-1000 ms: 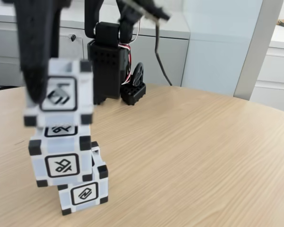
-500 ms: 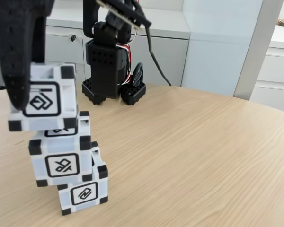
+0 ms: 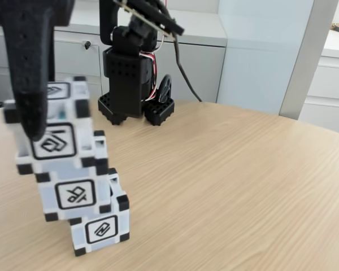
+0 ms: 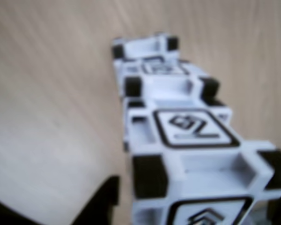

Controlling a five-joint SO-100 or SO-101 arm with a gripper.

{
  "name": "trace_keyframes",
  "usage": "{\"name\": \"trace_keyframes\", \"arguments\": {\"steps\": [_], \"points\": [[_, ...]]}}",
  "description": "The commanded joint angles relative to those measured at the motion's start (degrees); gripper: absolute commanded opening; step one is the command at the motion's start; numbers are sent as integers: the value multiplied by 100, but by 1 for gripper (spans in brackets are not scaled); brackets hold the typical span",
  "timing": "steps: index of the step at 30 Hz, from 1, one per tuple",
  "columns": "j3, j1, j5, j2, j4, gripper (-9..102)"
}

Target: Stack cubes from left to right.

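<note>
Pale wood table (image 3: 243, 180), grey cabinets behind. At the fixed view's left, the gripper (image 3: 37, 121) is open around the top cube (image 3: 53, 141), which seems to touch the middle cube (image 3: 74, 193) above the bottom cube (image 3: 100, 228). It sits skewed leftward.

Setup sits on a light wood-grain table (image 3: 231, 180) with a rounded edge curving across the upper right of the fixed view. Behind it, along the top of the frame, there's a run of pale grey cabinets (image 3: 73, 56) with a white countertop (image 3: 206, 31), and one door at upper left has a small dark knob or lock (image 3: 87, 44). A pale bluish-white panel (image 3: 260, 51) fills the upper middle, with a slanted grey post (image 3: 308, 53) next to it. Far right is a white drawer unit (image 3: 330, 84) with something small and dark on top, too tiny to make out. Lighting is soft and even, no harsh shadows. The wrist view shows the same wood grain, blurry.
</note>
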Motion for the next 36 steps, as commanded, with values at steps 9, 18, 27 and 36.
{"name": "trace_keyframes", "arguments": {"steps": [9,18,27,36], "points": [[-114,-1151,624,2399,246,24],[1433,-2707,2065,4219,-826,0],[6794,-2769,1529,7726,-3867,0],[9044,-2848,1248,9896,-3990,0]]}}
